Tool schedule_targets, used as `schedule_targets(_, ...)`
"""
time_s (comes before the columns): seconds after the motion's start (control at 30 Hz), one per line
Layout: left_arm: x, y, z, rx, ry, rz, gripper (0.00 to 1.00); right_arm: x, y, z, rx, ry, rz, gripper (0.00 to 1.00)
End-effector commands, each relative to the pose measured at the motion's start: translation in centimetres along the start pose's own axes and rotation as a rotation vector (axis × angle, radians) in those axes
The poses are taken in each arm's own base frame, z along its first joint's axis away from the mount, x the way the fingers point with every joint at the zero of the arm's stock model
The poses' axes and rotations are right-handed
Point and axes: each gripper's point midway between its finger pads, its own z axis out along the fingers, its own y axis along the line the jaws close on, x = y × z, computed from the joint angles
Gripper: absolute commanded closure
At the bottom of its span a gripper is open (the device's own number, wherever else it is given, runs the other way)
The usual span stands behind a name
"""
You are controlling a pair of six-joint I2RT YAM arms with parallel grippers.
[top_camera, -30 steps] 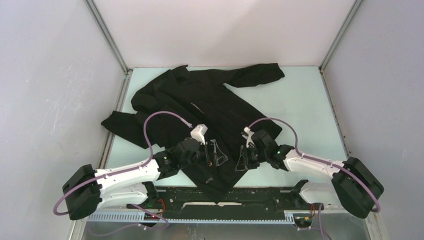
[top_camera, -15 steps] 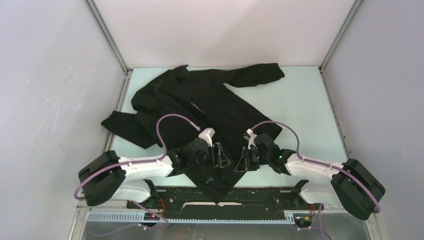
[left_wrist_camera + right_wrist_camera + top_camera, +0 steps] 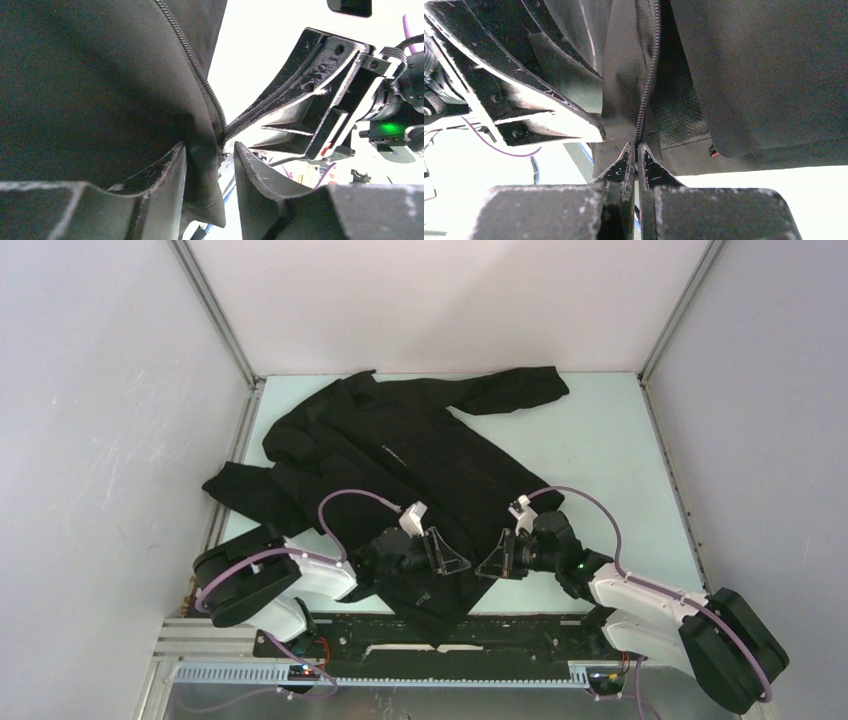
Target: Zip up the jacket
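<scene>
Both arms have folded inward, meeting at the hem.
Nearly shut, the right gripper (image 3: 635, 150) pinches the coiled zipper edge (image 3: 651, 65) of the jacket (image 3: 400, 440); the left gripper (image 3: 210, 150), scuffed fingers partly apart, straddles soft black fabric sprawled on the pale table (image 3: 600, 440).

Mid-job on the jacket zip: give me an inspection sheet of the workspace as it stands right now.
Surface: pale green table; the jacket covers its left and middle.
Job's things: black jacket lies spread, collar far, hem hanging over the near edge. Zipper teeth run along a free front edge by the hem.
Clutter: nothing seen.
Grippers: left gripper open, hem edge between its fingers. Right gripper shut on the zipper edge, close beside the left.
Cables: purple cable arches over the left wrist, second cable over the right; no snag seen.
Surroundings: white walls, metal frame posts at the far corners.
</scene>
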Motion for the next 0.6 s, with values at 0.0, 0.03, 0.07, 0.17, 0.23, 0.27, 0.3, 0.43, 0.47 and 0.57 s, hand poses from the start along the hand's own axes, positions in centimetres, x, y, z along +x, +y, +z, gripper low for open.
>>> schedule_targets(0.0,-0.1,-3.3,0.2,0.128,-0.006,-0.009,0.59,-1.2,1.9,-0.1,-0.081,-0.042,-0.011,1.00)
schedule_targets(0.03,-0.1,-3.2,0.3,0.128,-0.009,-0.013,0.63,-1.2,1.9,-0.1,-0.082,-0.042,-0.008,1.00)
schedule_targets(0.07,-0.1,-3.1,0.3,0.127,-0.015,-0.017,0.67,-1.2,1.8,-0.1,-0.083,-0.042,-0.007,1.00)
schedule_targets(0.17,-0.2,-2.6,0.0,0.119,-0.039,-0.026,0.87,-1.2,1.5,-0.1,-0.066,-0.046,-0.004,1.00)
schedule_targets(0.23,-0.3,-1.7,-0.2,0.074,-0.046,-0.007,0.97,-1.5,-0.8,-0.2,0.065,-0.059,-0.007,0.87)
schedule_targets(0.27,-0.3,-1.0,-0.3,0.034,-0.045,0.009,1.00,-1.8,-1.9,-0.4,0.139,-0.071,-0.018,0.78)
schedule_targets(0.3,-0.3,-0.2,-0.4,-0.011,-0.042,0.025,1.00,-1.7,-3.1,-0.7,0.222,-0.070,-0.028,0.69)
schedule_targets(0.43,-0.7,1.9,-1.4,-0.141,-0.067,0.093,1.00,-2.1,-4.9,-1.7,0.416,-0.080,-0.123,0.45)
schedule_targets(0.47,-0.9,2.3,-1.7,-0.167,-0.072,0.107,1.00,-2.0,-4.8,-1.7,0.412,-0.073,-0.131,0.43)
schedule_targets(0.57,-0.9,2.6,-1.9,-0.216,-0.044,0.172,0.97,-2.0,-4.3,-1.1,0.377,-0.061,-0.135,0.42)
